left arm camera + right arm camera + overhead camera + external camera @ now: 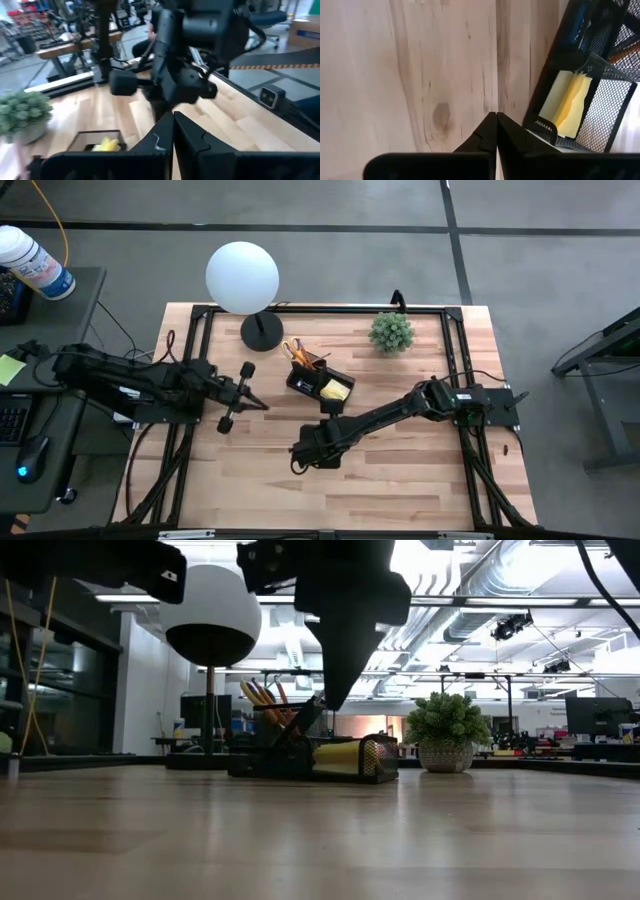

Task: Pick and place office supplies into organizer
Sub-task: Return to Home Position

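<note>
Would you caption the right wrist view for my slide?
Shut right gripper over the table, near the organizer holding sticky notes.

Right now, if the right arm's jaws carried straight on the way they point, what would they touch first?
Probably the bare wooden table, just beside the organizer; nothing shows between the jaws and the wood.

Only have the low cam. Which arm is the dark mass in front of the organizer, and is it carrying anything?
Observer: It's the right arm. From above, the right gripper hangs over bare wood, to the front of the organizer.
Operator: Carrying?
Observer: No. Its wrist view shows the fingers closed on each other with nothing between them.
Operator: Is the sticky pad in?
Observer: Yes, the yellow sticky-note pad lies inside a low mesh compartment.
Operator: Left arm?
Observer: The left gripper is shut and empty, to the left of the organizer and apart from it.
</note>
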Robot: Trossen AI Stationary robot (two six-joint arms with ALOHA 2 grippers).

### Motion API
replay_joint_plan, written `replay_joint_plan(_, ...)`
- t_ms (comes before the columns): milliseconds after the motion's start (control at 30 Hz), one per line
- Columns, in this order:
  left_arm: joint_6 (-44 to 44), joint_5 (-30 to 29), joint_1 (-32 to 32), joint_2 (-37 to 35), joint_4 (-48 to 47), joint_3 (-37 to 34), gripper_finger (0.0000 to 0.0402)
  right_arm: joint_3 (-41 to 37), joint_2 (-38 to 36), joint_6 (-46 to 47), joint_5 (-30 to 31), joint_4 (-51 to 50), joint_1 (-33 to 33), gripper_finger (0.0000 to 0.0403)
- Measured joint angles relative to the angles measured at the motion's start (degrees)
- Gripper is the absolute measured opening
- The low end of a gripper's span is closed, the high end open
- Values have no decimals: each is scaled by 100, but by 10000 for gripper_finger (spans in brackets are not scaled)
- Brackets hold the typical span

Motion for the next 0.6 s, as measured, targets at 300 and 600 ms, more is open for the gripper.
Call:
replay_joint_plan(300, 76, 729, 712, -963, -349, 0, 0, -179, 1, -14, -4, 191, 2, 1)
replay_joint_plan(600, -93, 841, 1244, -1677, -209, -543, 0, -179, 0, -109, -6, 452, 4, 1)
